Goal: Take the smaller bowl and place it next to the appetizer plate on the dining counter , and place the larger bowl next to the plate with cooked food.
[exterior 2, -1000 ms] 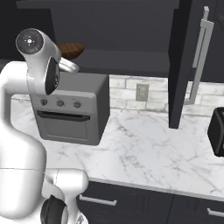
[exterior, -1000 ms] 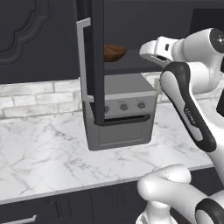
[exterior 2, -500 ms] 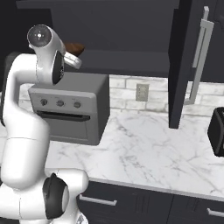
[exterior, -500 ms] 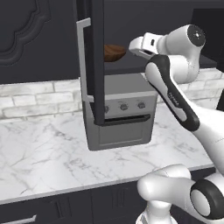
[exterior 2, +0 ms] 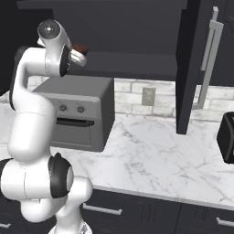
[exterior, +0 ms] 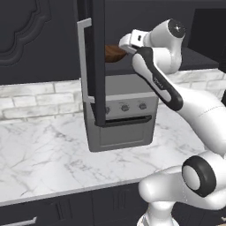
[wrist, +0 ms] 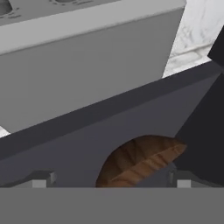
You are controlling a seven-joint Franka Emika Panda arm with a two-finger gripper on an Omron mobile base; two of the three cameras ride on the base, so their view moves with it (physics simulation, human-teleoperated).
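So you are only at the start. The smaller bowl [exterior: 114, 53] sits on the dark cupboard shelf [exterior 2: 137, 59] above the grey toaster oven [exterior: 123, 112]. Your gripper [exterior: 126, 44] is right beside it. In the hand view the brown bowl [wrist: 140, 162] lies between the two finger tips [wrist: 41, 179], with the jaws wide and nothing held yet. You need to grab it and carry it away. Neither bowl's job is done.
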